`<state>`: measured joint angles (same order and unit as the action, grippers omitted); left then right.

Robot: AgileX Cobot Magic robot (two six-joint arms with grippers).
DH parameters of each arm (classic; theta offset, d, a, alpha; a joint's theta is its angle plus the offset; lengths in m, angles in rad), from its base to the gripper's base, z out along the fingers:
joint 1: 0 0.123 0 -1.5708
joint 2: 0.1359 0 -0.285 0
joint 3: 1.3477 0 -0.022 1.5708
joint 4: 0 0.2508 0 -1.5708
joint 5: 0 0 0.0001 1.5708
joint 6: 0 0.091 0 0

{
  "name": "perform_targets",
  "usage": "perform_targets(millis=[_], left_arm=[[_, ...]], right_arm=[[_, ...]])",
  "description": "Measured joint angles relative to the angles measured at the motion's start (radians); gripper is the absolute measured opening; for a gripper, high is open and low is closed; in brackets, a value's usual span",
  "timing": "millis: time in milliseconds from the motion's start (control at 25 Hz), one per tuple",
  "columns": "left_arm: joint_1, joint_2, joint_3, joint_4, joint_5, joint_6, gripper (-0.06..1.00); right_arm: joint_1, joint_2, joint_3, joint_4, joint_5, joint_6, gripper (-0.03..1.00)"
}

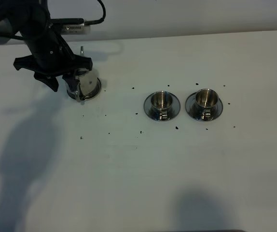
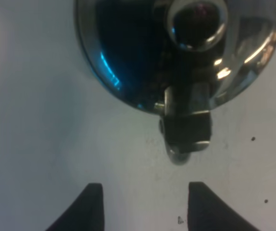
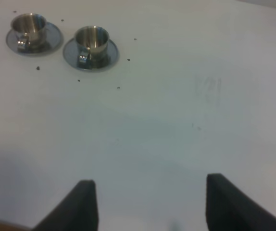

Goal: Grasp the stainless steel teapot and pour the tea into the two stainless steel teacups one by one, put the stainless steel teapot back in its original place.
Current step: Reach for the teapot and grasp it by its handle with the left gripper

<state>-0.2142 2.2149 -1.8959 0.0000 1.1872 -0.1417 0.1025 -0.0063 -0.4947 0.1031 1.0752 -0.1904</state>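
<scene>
The stainless steel teapot (image 1: 87, 85) stands at the back left on the table. My left gripper (image 1: 63, 83) hovers just left of it. In the left wrist view the teapot (image 2: 138, 57) is seen from above, its loop handle (image 2: 186, 127) pointing toward my left gripper (image 2: 145, 207), which is open, empty and short of the handle. The two stainless steel teacups (image 1: 161, 100) (image 1: 206, 98) sit on their saucers at mid-table. They also show in the right wrist view, one teacup (image 3: 29, 25) beside the other teacup (image 3: 92, 39). My right gripper (image 3: 152, 207) is open and empty.
Small dark specks (image 1: 176, 127) are scattered over the white table (image 1: 129, 169) around the cups. A cable and the bulk of the left arm (image 1: 37, 34) hang over the back left corner.
</scene>
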Motion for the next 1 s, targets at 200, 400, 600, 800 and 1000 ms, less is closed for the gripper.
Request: perform_targets(millis=[200,400,600,800,1000], left_arm=[[0.000,0.027,-0.001,-0.015,0.000,0.004,0.44],[0.000,0.033,-0.001,-0.015,-0.008,0.004,0.44],[0.000,0.033,-0.001,-0.015,-0.051,0.004,0.44],[0.000,0.033,-0.001,-0.015,-0.075,0.004,0.44],[0.000,0.033,-0.001,-0.016,-0.099,0.004,0.44]], right_arm=[[0.000,0.000,0.000,0.000,0.000,0.000,0.48],[0.000,0.000,0.000,0.000,0.000,0.000,0.48],[0.000,0.000,0.000,0.000,0.000,0.000,0.48],[0.000,0.000,0.000,0.000,0.000,0.000,0.48],[0.000,0.000,0.000,0.000,0.000,0.000,0.48]])
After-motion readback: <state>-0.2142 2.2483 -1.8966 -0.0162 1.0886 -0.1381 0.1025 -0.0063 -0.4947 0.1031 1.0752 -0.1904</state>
